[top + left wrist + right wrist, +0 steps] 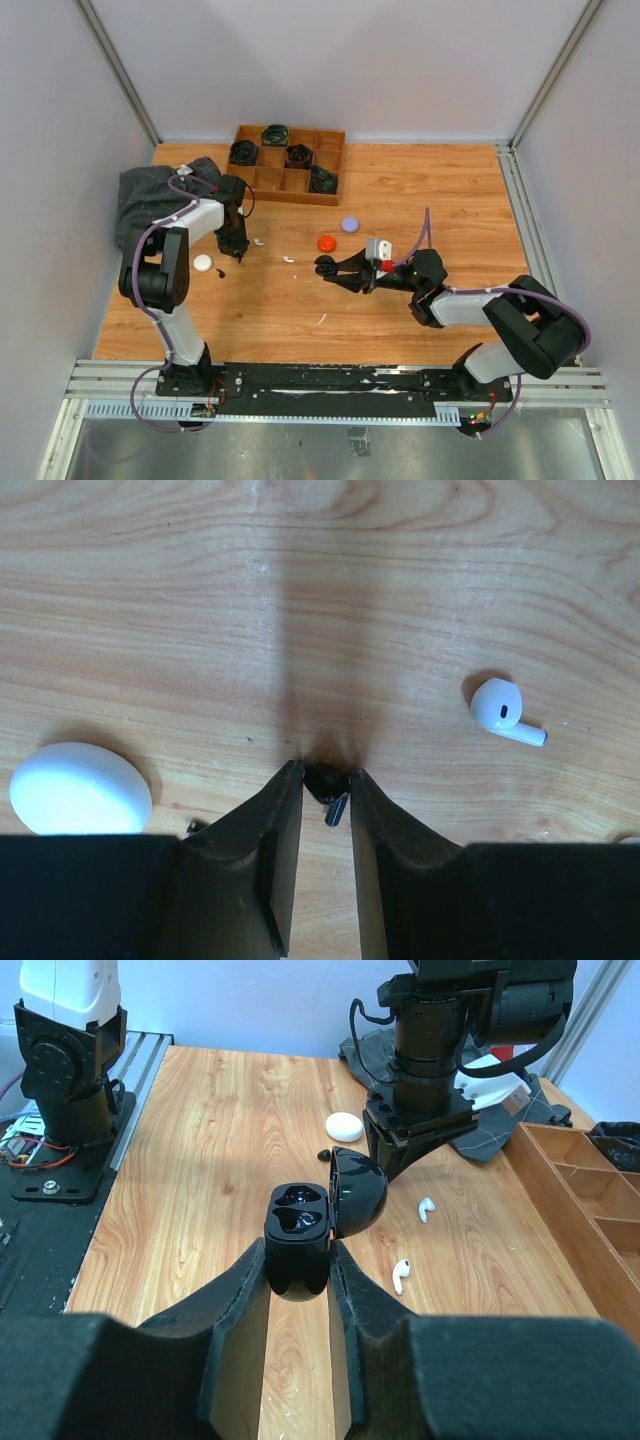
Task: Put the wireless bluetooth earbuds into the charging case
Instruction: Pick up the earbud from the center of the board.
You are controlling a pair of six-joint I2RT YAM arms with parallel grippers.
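Midway through the pick-up, by the look of it. Clamped in the right gripper: the black case, lid swung open toward 1 o'clock, both wells empty, near the middle of the table. Down at the table with the left gripper, at 9 o'clock from the case in the top view, jaws drawn in against a black bud and seemingly pinching it, though not yet lifted. Lying loose: a white bud at 2 o'clock from the left gripper, a white case at 9 o'clock. Next, probably: lift the black bud without letting it twist, carry it toward 3 o'clock to the open case, turn the stem down and match it to the fitting well. Calls for a steady case and a light, square seating; easy to drop so small a piece.
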